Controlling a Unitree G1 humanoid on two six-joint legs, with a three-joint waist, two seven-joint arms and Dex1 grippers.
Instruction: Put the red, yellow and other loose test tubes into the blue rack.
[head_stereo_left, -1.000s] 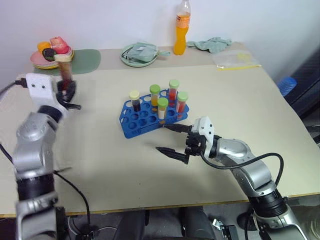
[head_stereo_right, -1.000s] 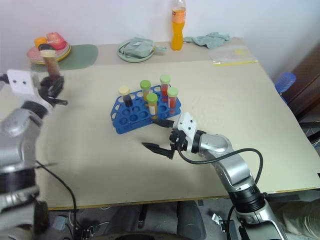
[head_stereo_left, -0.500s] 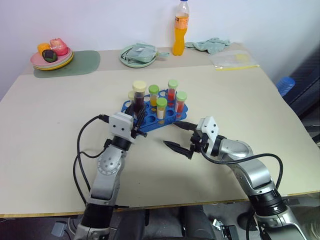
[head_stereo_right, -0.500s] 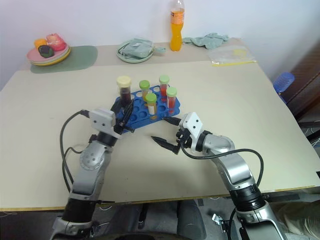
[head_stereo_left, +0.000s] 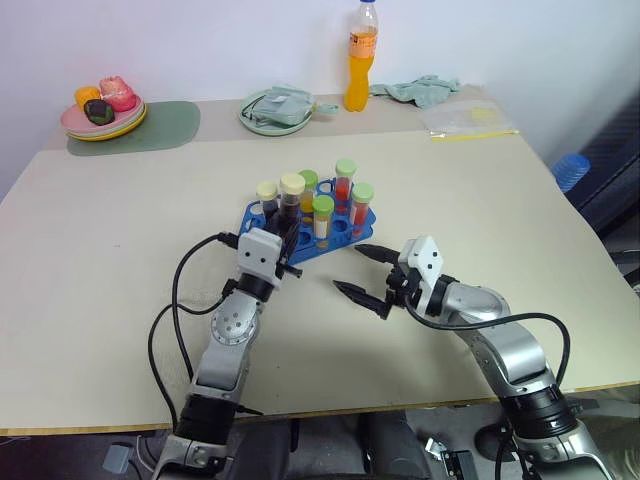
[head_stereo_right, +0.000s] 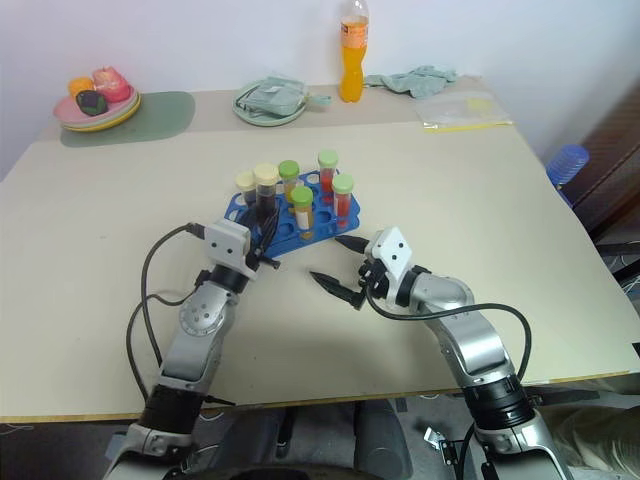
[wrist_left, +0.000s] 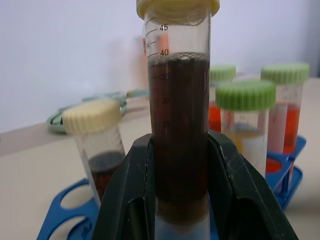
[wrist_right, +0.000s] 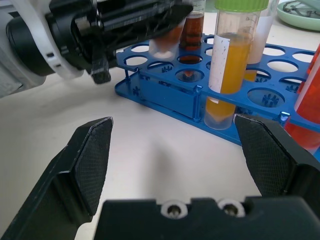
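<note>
A: What is held, and by which arm?

B: The left gripper (head_stereo_left: 283, 232) is clamped on a cream-capped tube of dark brown liquid (head_stereo_left: 291, 200), seen just left of the frame's centre. The tube's long axis is kept upright, and its lower end is poised over the near-left holes of the blue rack (head_stereo_left: 345, 228); whether it is already seated in one cannot be told.

A: And the other arm?

B: The right gripper (head_stereo_left: 365, 275) is spread wide with nothing between its fingers, low over the table (head_stereo_left: 120, 260) just below and right of the rack. The left arm is judged the nearer to the target hole.

A: What is found in the rack?

B: A second cream-capped dark tube (head_stereo_left: 266, 196) stands at the rack's left end, beside the held one. Four green-capped tubes are lodged further right: two with red liquid (head_stereo_left: 345, 183), two with yellow-orange (head_stereo_left: 323, 220). Several near holes are left vacant
</note>
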